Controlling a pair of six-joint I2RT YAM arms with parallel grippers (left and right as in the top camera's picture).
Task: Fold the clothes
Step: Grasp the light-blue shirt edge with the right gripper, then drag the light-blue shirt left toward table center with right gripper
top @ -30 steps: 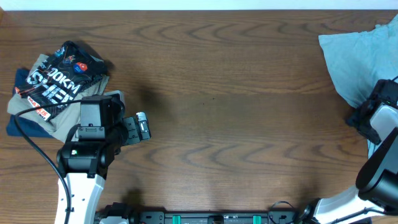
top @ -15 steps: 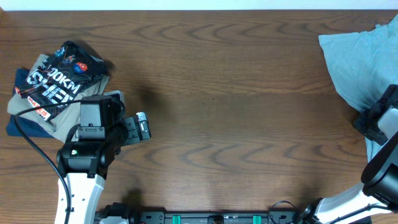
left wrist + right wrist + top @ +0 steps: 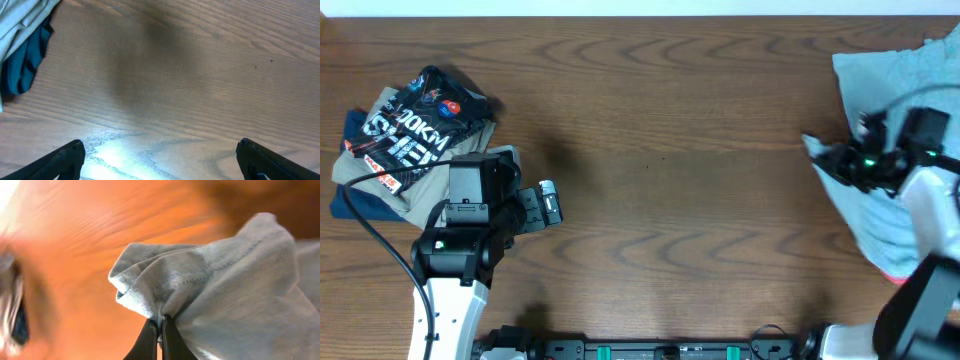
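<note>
Pinching T-shirt hem (image 3: 190,275), right end effector (image 3: 160,323)

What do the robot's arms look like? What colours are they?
Both arms are white and black, with chunky, boxy black parts near the wrist. The left arm has a small green light and a thin black cable curving beside it. The right arm has a green glow too. The left end effector and right end effector have slim black fingers.

1. T-shirt (image 3: 880,75): cut by right edge, part under right arm (image 3: 930,200).
2. printed pile (image 3: 405,130): corner under left arm (image 3: 470,215).
3. left gripper (image 3: 160,150): fingers cropped below.
</note>
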